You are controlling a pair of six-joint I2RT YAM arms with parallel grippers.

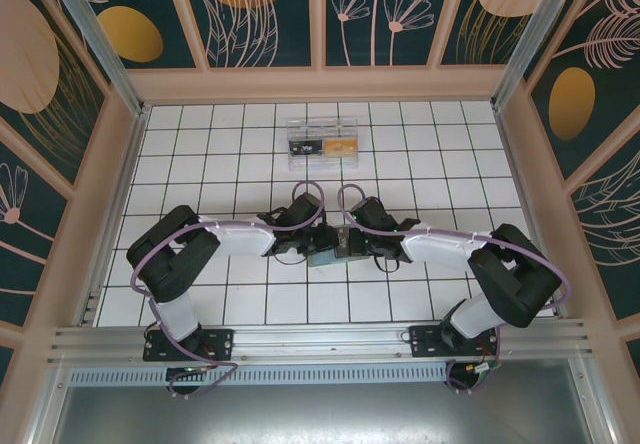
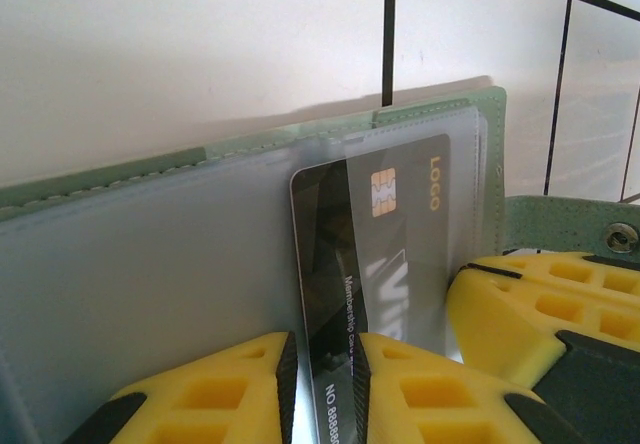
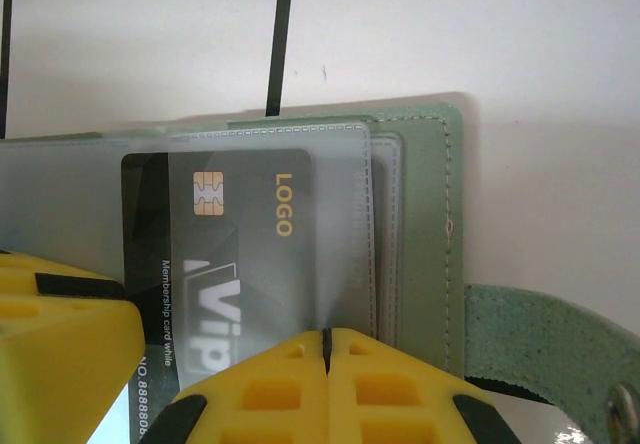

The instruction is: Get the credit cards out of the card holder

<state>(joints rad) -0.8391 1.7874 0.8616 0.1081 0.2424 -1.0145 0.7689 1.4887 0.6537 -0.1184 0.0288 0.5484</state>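
Left gripper point(image 2: 325, 369) is closing on the black card point(image 2: 385, 234), right gripper point(image 3: 325, 349) sits closed at the holder point(image 3: 420, 224) edge; best pull straight away from the holder.

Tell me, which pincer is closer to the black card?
Left. The left pincer is closing on the black card itself; the right pincer is shut on the wallet, just beside it.

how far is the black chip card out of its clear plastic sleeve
Partly out: one end of the black chip card lies bare past the clear plastic sleeve, between the left gripper's open fingers.
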